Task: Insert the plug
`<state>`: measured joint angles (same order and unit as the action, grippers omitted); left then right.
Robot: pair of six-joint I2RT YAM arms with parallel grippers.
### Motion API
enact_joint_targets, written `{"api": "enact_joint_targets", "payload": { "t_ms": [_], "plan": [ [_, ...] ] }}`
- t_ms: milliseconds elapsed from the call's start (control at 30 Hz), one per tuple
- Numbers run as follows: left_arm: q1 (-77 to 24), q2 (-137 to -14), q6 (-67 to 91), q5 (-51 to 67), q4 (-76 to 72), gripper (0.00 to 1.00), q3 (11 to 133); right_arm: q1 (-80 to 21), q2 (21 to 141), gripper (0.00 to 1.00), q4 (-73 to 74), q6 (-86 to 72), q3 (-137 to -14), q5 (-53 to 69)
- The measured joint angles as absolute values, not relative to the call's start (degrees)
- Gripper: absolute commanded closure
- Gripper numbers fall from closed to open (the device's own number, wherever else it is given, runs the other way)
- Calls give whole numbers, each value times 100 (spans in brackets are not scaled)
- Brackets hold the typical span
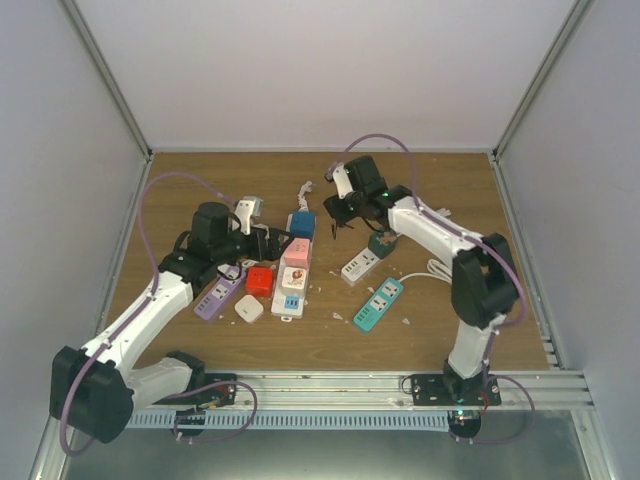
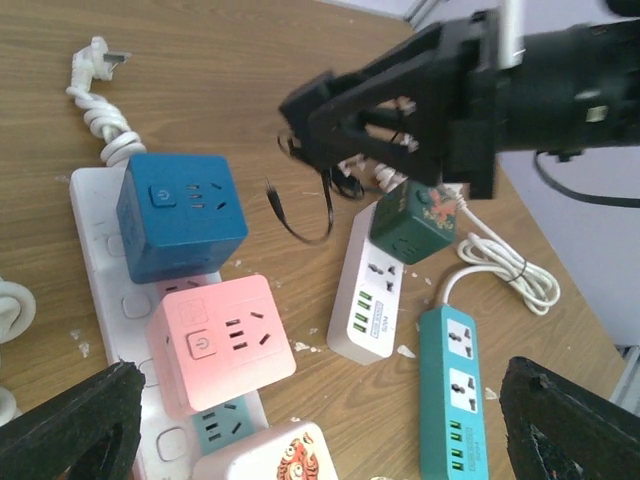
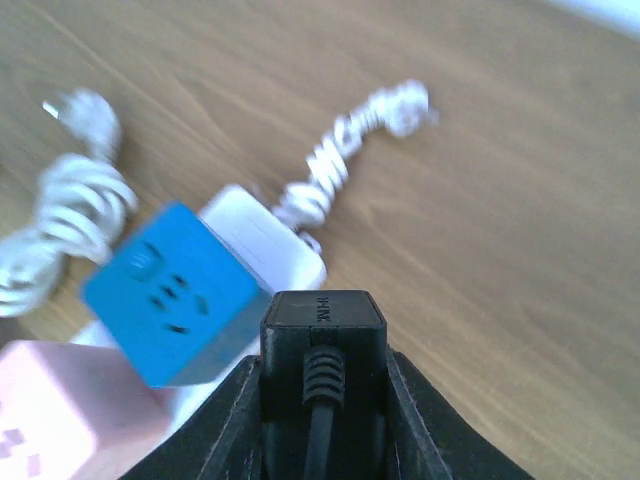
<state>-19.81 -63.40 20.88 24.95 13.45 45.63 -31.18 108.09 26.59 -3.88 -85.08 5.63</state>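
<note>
Held the small black hard-plastic plug [image 3: 323, 320] clenched in the right gripper [image 3: 323, 380], right of the blue plastic cube adapter [image 3: 170, 300]. Seemed light, rigid, probably slick; best pinched across its flat sides. Showed the left gripper [image 2: 320, 420] spread wide, empty.

black plug [image 3: 322, 345] | blue cube [image 2: 180, 215] | pink cube [image 2: 222, 340] | teal strip [image 2: 452, 395]

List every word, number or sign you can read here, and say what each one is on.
No words or numbers read clearly.
Power symbol: on the blue cube socket.
Power symbol: on the pink cube socket.
Tiny pale print on the black plug: too blurred to read.
Grey print on the short white power strip: too small to read.
</note>
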Motion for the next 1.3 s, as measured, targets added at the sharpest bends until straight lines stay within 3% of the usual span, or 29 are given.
{"api": "enact_joint_targets", "payload": {
  "t_ms": [300,600,1167,1300],
  "plan": [
    [-1981,-5994,2434,2829,1271,4,4748,-3404,8991,77,600,-322,-6781,829],
    [-1981,-6027,3573,3301,1066,5,5586,-4705,7856,76,-1693,950,-5046,62],
    [-1981,-6202,5349,3623,956,26,5664,-5686,8090,71,-4125,4156,-4641,-1304],
    [-1981,-6226,5640,3662,923,38,5616,-5850,8278,70,-4692,5041,-4401,-1466]
  ]
}}
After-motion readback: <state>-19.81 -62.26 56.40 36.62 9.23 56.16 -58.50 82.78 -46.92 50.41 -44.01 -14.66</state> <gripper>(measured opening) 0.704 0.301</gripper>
